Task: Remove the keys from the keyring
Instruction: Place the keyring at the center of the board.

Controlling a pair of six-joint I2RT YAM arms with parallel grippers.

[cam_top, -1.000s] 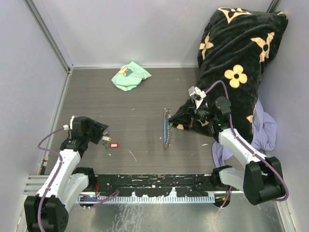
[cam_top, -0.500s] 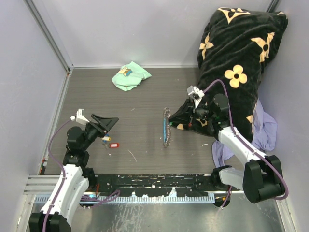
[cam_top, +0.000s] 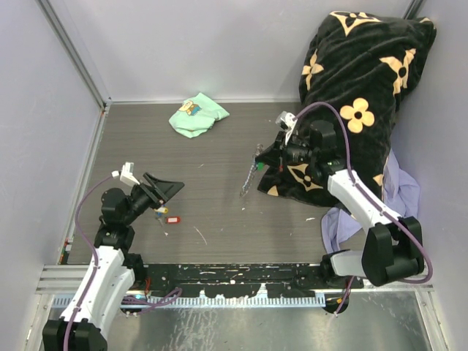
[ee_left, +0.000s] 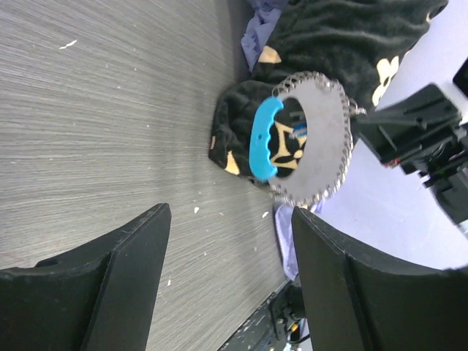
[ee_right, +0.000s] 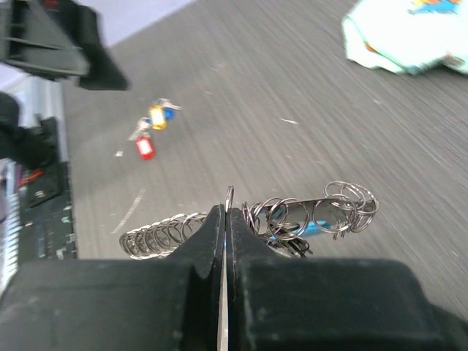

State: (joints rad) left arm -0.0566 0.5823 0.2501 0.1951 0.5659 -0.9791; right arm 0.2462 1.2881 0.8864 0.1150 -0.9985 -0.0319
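1. The keyring [ee_right: 314, 212] is a run of bright, shiny metal links; its fob [ee_left: 263, 139] looks like smooth, glossy plastic.
2. The keys [cam_top: 165, 214], left of the keyring, carry glossy plastic tags [ee_right: 144, 146].
3. The table [cam_top: 212, 146] is matt and wood-grained.
4. The blanket [cam_top: 365, 73], right of the keyring, is plush cloth.

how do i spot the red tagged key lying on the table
On the grey wood-grain table, look near the front left, beside the left arm's open black fingers. A small cluster of tiny metal keys lies there. Take the key with the red plastic tag, on the cluster's right; its neighbours carry yellow and blue tags.
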